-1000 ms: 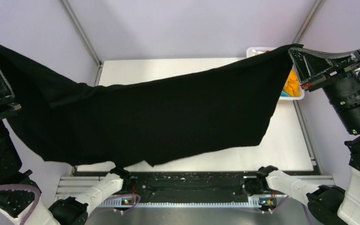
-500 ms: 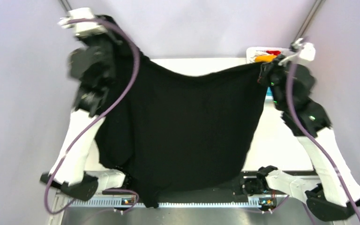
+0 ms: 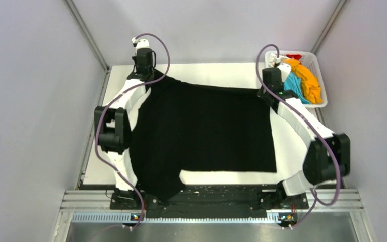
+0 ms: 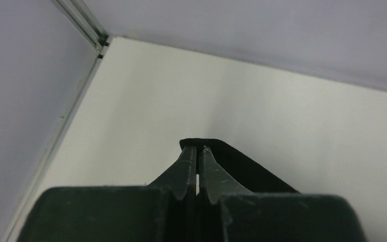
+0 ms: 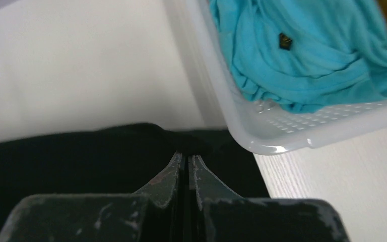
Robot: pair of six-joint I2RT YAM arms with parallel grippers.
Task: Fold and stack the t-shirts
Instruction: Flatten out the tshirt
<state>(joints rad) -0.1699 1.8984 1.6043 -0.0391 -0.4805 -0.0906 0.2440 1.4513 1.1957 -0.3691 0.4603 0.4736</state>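
Black t-shirt (image 3: 201, 131) lies with only its near part on the table (image 3: 302, 151), its far edge held up, and nearest us a flap spills over the near-left edge by the left arm's base. The body looks wider than deep from above, so its long axis runs left to right. Its far edge runs left to right. The left gripper (image 4: 197, 148) is pinched tight on the far-left corner. The right gripper (image 5: 185, 156) is clamped on the far-right corner, just beside the basket (image 3: 324, 85), which holds blue (image 3: 293, 83), orange (image 3: 308, 80) and red (image 3: 295, 56) shirts.

Left gripper (image 4: 197, 149) — tight on black t-shirt (image 4: 247, 171)
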